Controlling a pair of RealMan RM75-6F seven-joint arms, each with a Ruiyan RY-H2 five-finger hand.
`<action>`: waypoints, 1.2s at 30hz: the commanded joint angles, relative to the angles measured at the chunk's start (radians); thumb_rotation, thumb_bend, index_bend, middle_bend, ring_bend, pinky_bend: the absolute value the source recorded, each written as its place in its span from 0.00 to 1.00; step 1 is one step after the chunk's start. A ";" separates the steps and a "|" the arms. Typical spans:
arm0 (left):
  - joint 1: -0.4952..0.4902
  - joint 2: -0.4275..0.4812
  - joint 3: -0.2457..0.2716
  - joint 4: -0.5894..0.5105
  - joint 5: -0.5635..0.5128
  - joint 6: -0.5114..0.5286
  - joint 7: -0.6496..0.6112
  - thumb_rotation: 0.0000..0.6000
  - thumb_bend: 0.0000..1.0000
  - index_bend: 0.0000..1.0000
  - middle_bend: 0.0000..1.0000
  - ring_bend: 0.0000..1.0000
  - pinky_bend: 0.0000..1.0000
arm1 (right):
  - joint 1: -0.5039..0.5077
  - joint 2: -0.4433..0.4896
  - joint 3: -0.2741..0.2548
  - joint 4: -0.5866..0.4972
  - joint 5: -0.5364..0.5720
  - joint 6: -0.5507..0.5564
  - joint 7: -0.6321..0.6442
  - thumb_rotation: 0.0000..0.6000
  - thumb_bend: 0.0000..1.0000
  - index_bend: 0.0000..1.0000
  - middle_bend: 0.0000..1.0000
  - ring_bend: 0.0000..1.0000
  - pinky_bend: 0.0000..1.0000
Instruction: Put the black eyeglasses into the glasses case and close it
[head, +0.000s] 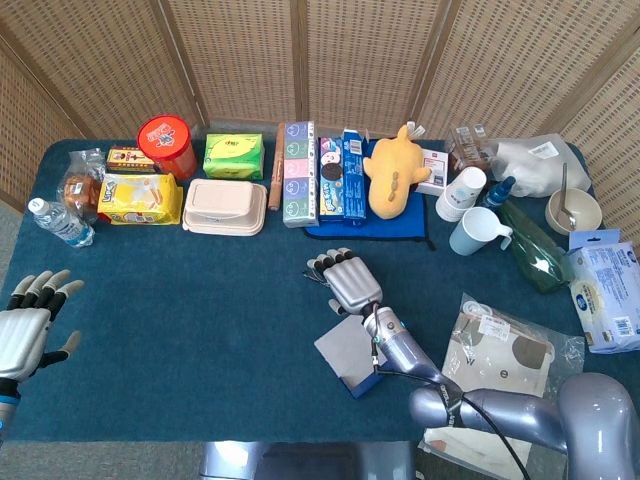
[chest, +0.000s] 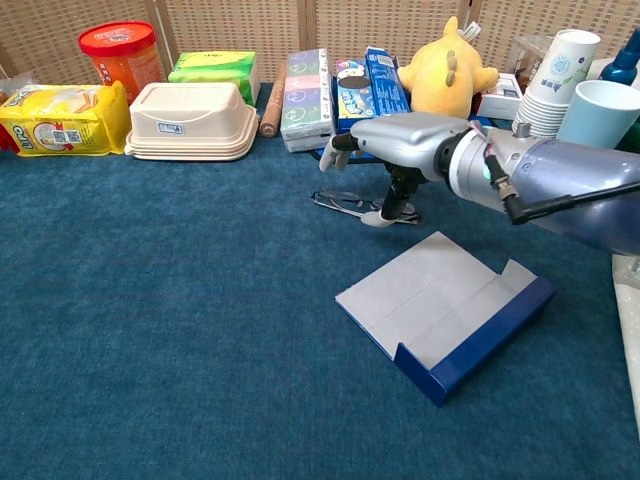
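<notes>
Blue felt-like cloth covers the bench (head: 200, 300). Along its back edge stand packets, a cream lidded box (head: 225, 206) and a red tub (head: 166, 145), all closed, contents hidden. A stack of paper cups (chest: 555, 80) and a pale blue mug (chest: 598, 112) stand at the right; their insides cannot be seen. The case (chest: 445, 312) lies open and flat, grey inside with a navy rim, nothing in it. The right robot hand (chest: 395, 140) hovers, fingers spread, over the glasses (chest: 345, 203), thumb down at the frame; whether it touches is unclear. Thin dark wire, the glasses lie just behind the case, mostly hidden in the head view. The left robot hand (head: 28, 325) is spread and holds nothing, cut off at the picture's edge.
</notes>
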 joint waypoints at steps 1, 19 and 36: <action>0.001 0.001 0.002 0.003 -0.001 -0.001 -0.005 1.00 0.32 0.16 0.09 0.02 0.00 | 0.014 -0.029 -0.016 0.053 -0.005 0.010 0.006 1.00 0.30 0.20 0.22 0.17 0.19; -0.009 -0.005 0.000 0.023 -0.007 -0.008 -0.024 1.00 0.32 0.16 0.09 0.01 0.00 | 0.030 -0.077 -0.059 0.275 -0.125 0.044 0.075 1.00 0.30 0.27 0.25 0.17 0.19; 0.005 -0.007 0.012 0.064 0.000 -0.001 -0.077 1.00 0.32 0.16 0.08 0.01 0.00 | 0.065 -0.093 -0.037 0.286 -0.068 -0.013 0.042 1.00 0.30 0.35 0.25 0.17 0.20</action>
